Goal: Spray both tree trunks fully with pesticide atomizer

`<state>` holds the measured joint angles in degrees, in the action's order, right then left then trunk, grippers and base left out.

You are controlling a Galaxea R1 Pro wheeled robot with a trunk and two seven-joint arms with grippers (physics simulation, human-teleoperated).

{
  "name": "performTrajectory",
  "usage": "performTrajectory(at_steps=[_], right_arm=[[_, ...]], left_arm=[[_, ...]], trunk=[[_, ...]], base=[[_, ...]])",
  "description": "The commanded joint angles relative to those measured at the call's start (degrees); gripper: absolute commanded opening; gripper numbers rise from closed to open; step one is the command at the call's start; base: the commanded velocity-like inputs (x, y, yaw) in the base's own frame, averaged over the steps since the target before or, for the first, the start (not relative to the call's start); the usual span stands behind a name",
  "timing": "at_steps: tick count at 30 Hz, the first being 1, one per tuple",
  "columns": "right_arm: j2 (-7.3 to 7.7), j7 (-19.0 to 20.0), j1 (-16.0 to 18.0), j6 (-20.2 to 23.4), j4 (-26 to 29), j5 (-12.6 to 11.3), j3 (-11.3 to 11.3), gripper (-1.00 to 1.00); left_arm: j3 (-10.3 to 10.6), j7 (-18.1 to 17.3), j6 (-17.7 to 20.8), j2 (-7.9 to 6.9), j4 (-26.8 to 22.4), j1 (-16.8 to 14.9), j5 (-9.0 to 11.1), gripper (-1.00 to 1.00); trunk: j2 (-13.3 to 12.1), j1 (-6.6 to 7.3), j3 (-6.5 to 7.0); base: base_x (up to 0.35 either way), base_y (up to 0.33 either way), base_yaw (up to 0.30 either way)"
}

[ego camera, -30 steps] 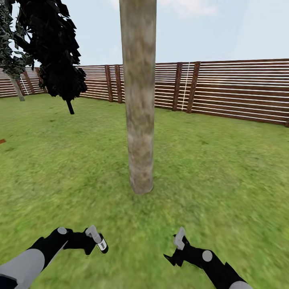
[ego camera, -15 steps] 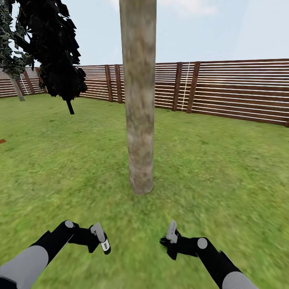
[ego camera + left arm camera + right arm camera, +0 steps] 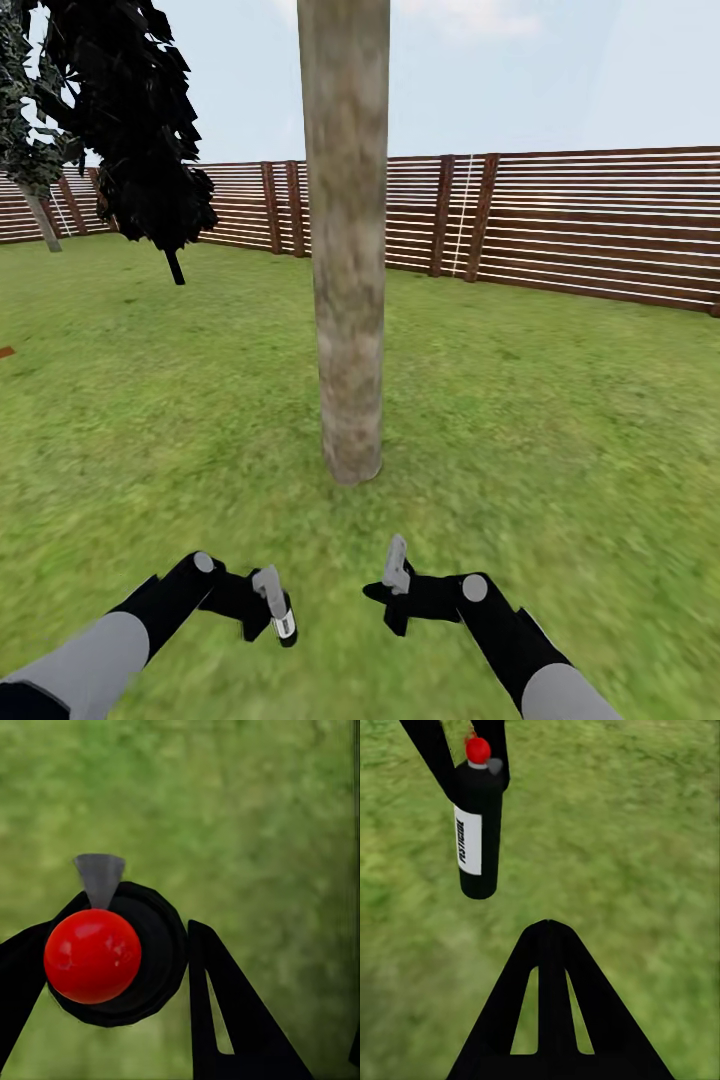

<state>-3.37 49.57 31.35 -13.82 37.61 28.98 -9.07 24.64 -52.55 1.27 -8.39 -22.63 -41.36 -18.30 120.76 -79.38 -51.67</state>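
- the pesticide atomizer (image 3: 279, 610) is seen low in the head view, near and left of centre, held above the floor (image 3: 560, 430) between the fingers of the left gripper (image 3: 268, 612).
- in the right wrist view the pesticide atomizer (image 3: 477, 825) is shown as a dark cylinder with a white label band, a red ball at its top and a grey nozzle beside it; it is gripped near its top end, its base hanging free over the grass.
- in the left wrist view its red ball (image 3: 92, 955) and grey nozzle are seen end-on.
- one tree trunk (image 3: 346, 240) stands upright at centre, thick, pale and mottled, rooted in the lawn beyond the atomizer.
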Motion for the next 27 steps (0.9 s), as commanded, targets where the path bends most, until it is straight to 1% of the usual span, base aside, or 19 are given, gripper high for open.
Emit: performTrajectory(at_steps=[1, 2, 4, 5, 6, 11, 15, 18, 21, 22, 24, 27], right_arm=[[-0.08, 0.06, 0.02, -0.33, 0.08, 0.55, 0.09, -1.0], [-0.11, 0.08, 0.03, -0.33, 0.09, 0.55, 0.06, -1.0], [-0.14, 0.08, 0.03, -0.33, 0.09, 0.55, 0.04, -1.0], [-0.14, 0.09, 0.03, -0.33, 0.09, 0.55, 0.04, -1.0], [-0.14, 0.09, 0.03, -0.33, 0.09, 0.55, 0.03, -1.0], [-0.15, 0.09, 0.03, -0.33, 0.09, 0.55, 0.02, -1.0], [-0.18, 0.09, 0.03, -0.33, 0.1, 0.55, 0.02, -1.0], [-0.22, 0.09, 0.03, -0.33, 0.1, 0.55, 0.03, -1.0], [-0.23, 0.09, 0.03, -0.33, 0.1, 0.55, 0.02, -1.0], [-0.22, 0.09, 0.03, -0.33, 0.1, 0.55, 0.03, -1.0], [-0.23, 0.09, 0.03, -0.33, 0.1, 0.55, 0.02, -1.0], [-0.23, 0.09, 0.03, -0.33, 0.1, 0.55, 0.02, -1.0]], left_arm=[[0.04, -0.19, 0.14, 0.57, -0.13, -0.02, -1.23, -1.0], [0.05, -0.2, 0.14, 1.05, -0.13, -0.09, -2.1, -1.0], [0.05, -0.25, 0.09, 1.85, -0.13, -0.33, -3.06, -1.0], [0.05, -0.27, 0.07, 2.51, -0.13, -0.41, -3.41, -1.0], [0.05, -0.27, 0.06, 2.87, -0.13, -0.49, -3.54, -1.0], [0.05, -0.28, 0.05, 4.82, -0.68, -0.56, -3.66, -1.0], [0.11, -0.28, 0.05, 5.93, -1.17, -0.56, -3.67, -1.0], [0.13, -0.28, 0.05, 6.5, -1.4, -0.56, -3.67, -1.0], [0.14, -0.28, 0.05, 7.44, -1.44, -0.58, -3.7, -1.0], [0.66, -0.28, 0.05, 8.09, -1.45, -0.61, -3.72, -1.0], [2.17, -0.28, 0.1, 8.78, -1.48, -0.64, -3.74, -1.0], [2.9, -0.24, 0.13, 9.45, -1.49, -0.65, -3.75, -1.0]], trunk=[[0.02, 0.01, -0.05], [0.02, 0.01, -0.05], [0.02, 0.01, -0.05], [0.02, 0.01, -0.05], [0.02, 0.01, -0.05], [0.02, 0.01, -0.05], [0.02, 0.01, -0.05], [0.02, 0.01, -0.05], [0.02, 0.01, -0.05], [0.02, 0.01, -0.05], [0.02, 0.01, -0.05], [0.02, 0.01, -0.05]], base=[[0.0, 0.0, 0.0], [0.0, 0.0, 0.0], [0.0, 0.0, 0.0], [0.0, 0.0, 0.0], [0.0, 0.0, 0.0], [0.0, 0.0, 0.0], [0.0, 0.0, 0.0], [0.0, 0.0, 0.0], [0.0, 0.0, 0.0], [0.0, 0.0, 0.0], [0.0, 0.0, 0.0], [0.0, 0.0, 0.0]])
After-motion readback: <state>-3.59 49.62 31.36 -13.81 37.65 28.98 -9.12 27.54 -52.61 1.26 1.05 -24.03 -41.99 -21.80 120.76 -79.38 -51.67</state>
